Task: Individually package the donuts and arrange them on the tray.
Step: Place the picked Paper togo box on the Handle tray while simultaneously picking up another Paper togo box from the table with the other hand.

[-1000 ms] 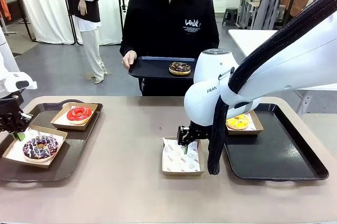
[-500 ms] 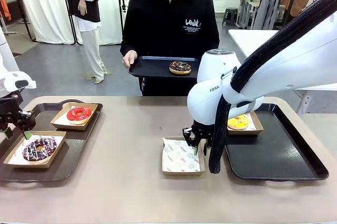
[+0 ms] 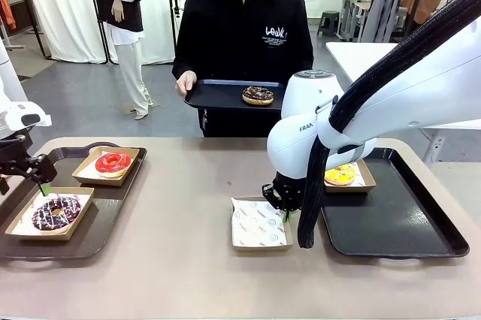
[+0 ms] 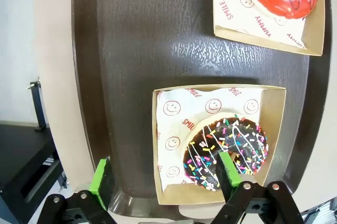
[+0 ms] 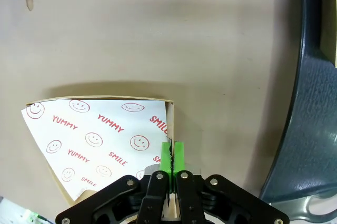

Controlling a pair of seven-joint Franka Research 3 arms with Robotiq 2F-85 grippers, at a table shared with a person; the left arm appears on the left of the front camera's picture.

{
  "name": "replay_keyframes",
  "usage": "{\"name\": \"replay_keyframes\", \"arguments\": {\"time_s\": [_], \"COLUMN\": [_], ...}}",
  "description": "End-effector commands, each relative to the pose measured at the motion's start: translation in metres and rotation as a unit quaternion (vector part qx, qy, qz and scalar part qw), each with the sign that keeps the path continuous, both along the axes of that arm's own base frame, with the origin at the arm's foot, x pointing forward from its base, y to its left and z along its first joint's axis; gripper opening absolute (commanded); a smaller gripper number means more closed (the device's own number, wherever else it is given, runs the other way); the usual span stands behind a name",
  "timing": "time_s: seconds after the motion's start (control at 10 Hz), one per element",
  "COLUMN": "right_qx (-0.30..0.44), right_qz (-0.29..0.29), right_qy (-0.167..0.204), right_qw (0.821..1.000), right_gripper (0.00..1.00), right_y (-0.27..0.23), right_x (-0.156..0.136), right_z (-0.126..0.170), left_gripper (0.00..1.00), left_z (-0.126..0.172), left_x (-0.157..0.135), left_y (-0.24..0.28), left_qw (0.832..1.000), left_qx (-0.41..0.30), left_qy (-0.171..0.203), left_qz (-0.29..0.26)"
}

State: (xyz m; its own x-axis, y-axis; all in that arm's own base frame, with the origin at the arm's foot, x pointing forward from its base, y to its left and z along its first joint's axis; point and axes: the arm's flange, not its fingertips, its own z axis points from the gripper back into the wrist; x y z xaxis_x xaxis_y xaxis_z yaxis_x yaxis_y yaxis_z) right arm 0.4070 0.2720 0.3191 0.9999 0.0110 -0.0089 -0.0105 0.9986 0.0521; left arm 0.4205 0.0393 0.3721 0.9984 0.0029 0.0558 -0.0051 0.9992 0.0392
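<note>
Currently we're hovering the left gripper (image 4: 164, 179) over the left tray (image 3: 98, 230), jaws spread wide and holding nothing. Directly below it, the purple-white sprinkled chocolate donut (image 4: 226, 153) is sitting in its paper-lined box (image 4: 276, 145), so that one looks packaged and placed. The red donut (image 3: 113, 161) is boxed just behind it on the same tray: glossy glaze, clean ring.

We're pinching the right gripper (image 5: 172, 155) shut on the wall of the empty box (image 3: 259, 224), at the corner nearest the right tray (image 3: 391, 222). That box is sitting on the bare table just beside the tray, liner printed with smileys, no donut in it. Gripping the thin cardboard edge looks like the way to drag or steady the box, probably so it's ready to be loaded.

The yellow sprinkled donut (image 3: 340, 174) is already boxed at the back of the right tray, partly hidden behind the arm.

The last donut (image 3: 258, 95), dark chocolate with pale sprinkles, is unboxed on a small black tray (image 3: 218, 96) the person is holding across the table in one hand (image 3: 185, 84). We're judging three of four done.
</note>
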Motion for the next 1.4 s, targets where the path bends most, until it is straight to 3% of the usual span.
{"name": "replay_keyframes", "arguments": {"time_s": [0.0,0.3,0.5,0.7,0.9,1.3], "right_qx": [-0.003,-0.007,-0.004,-0.006,-0.005,0.005], "right_qz": [-0.016,-0.014,-0.011,-0.009,-0.021,-0.021], "right_qy": [-0.011,-0.007,-0.024,-0.052,-0.076,-0.066], "right_qw": [1.000,1.000,1.000,0.999,0.997,0.998], "right_gripper": [0.00,0.00,0.00,0.00,0.00,0.00], "right_y": [0.003,0.005,0.000,0.002,0.005,0.016], "right_x": [-0.004,-0.012,-0.019,-0.020,-0.002,0.065], "right_z": [-0.006,0.027,0.081,0.139,0.183,0.220], "left_gripper": [1.00,1.00,1.00,1.00,1.00,1.00], "left_z": [0.002,0.013,0.038,0.069,0.093,0.103], "left_x": [-0.003,-0.003,-0.005,-0.011,-0.015,-0.015], "left_y": [0.002,0.011,0.032,0.062,0.095,0.167], "left_qw": [1.000,0.999,0.991,0.964,0.934,0.874], "left_qx": [-0.001,-0.027,-0.129,-0.264,-0.353,-0.475], "left_qy": [-0.008,-0.010,0.000,-0.009,-0.033,-0.082], "left_qz": [0.006,0.032,0.034,0.033,0.038,0.066]}}
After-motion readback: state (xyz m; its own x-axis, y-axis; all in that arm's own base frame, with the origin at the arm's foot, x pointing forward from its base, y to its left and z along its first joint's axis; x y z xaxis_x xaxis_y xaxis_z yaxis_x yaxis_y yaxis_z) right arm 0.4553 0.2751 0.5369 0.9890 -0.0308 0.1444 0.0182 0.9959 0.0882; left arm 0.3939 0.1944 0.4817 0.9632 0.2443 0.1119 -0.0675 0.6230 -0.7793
